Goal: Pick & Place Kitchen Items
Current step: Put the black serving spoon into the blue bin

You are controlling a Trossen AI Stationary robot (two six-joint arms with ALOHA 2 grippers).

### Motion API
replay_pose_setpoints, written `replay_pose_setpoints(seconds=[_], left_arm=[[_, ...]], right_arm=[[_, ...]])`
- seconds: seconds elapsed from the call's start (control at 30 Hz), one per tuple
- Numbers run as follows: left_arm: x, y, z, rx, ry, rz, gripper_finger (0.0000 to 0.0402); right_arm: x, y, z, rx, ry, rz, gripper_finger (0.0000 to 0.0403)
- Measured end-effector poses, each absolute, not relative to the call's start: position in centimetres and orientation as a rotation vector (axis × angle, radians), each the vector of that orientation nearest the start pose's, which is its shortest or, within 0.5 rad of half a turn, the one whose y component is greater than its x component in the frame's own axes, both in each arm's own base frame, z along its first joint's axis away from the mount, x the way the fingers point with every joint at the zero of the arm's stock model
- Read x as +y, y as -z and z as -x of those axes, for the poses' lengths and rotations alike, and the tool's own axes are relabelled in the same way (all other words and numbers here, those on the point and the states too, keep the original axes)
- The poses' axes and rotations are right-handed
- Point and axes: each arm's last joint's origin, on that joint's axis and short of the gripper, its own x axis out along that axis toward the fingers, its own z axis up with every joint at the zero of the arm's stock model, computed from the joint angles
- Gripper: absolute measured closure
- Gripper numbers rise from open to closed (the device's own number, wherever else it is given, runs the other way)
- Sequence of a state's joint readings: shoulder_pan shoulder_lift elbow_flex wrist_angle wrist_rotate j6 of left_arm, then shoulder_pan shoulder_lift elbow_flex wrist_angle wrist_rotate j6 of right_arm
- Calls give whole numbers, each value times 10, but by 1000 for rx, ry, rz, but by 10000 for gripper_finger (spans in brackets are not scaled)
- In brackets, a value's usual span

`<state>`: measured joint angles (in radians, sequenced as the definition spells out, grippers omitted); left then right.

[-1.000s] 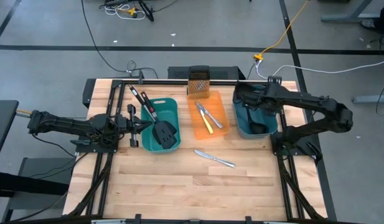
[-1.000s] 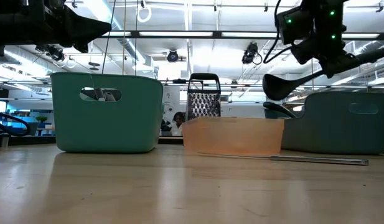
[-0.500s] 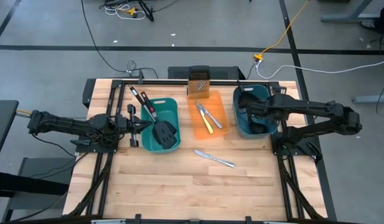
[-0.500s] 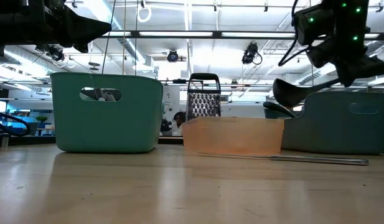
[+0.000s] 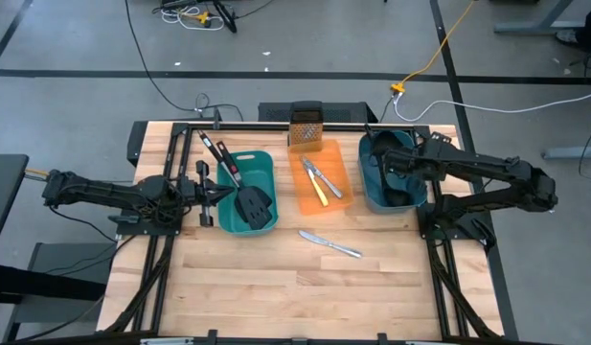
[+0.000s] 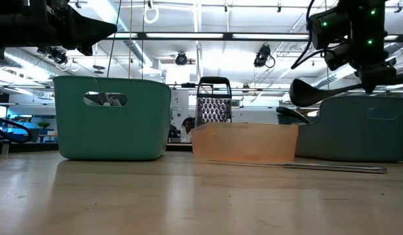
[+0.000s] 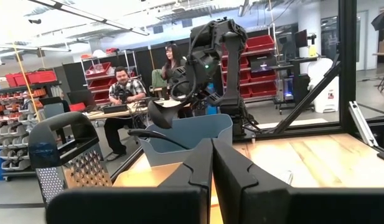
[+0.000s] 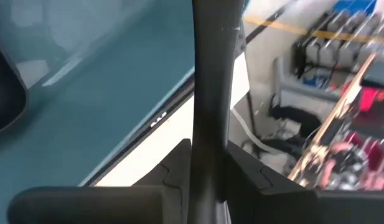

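My right gripper [image 6: 372, 79] is shut on a black ladle [image 6: 312, 93], held above the right teal tub [image 5: 370, 187]. A second ladle [image 6: 290, 114] lies in that tub. Two black spatulas [image 5: 247, 199] rest in the left teal tub [image 5: 268, 163], their handles leaning over its far rim. A yellow-handled knife [image 5: 320, 190] and a silver knife [image 5: 329, 182] lie in the orange tray [image 5: 306, 196]. Another silver knife [image 5: 330, 245] lies flat on the table. My left gripper [image 5: 207, 193] waits shut, left of the left tub. My right gripper pinches the ladle's handle [image 8: 210, 118] between its two fingers [image 8: 179, 163]. The fingers slant down from above. The handle runs out ahead of them, roughly level, with the bowl [image 6: 311, 93] toward the table's left. The ladle hangs clear above the tub's rim.
A metal box grater [image 5: 306, 127] stands at the far edge behind the orange tray. The table frame's black rails [image 5: 276, 125] run along the far edge and both sides. Bare wood [image 5: 305, 287] lies toward the near edge. People sit at desks in the room beyond.
My right gripper has drawn back toward the table's right edge over the right tub, sunk a little and rolled. The ladle went with it. Its handle, slanting gently before, now lies close to level, and the bowl stays clear of the tub.
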<state>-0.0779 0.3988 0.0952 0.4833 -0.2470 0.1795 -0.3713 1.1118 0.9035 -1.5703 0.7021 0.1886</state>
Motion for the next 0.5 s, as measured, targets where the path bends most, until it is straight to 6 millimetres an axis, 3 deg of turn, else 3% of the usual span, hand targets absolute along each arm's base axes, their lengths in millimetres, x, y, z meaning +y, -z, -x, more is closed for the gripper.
replay_pose_setpoints(seconds=[0.27,0.5], left_arm=[[-2,-207,-123,-162,-184,-149,387],[-2,-207,-123,-161,-185,-160,387]], right_arm=[[-81,-259,-112,1761,984,0,333],[-94,-249,-118,1899,926,16,333]])
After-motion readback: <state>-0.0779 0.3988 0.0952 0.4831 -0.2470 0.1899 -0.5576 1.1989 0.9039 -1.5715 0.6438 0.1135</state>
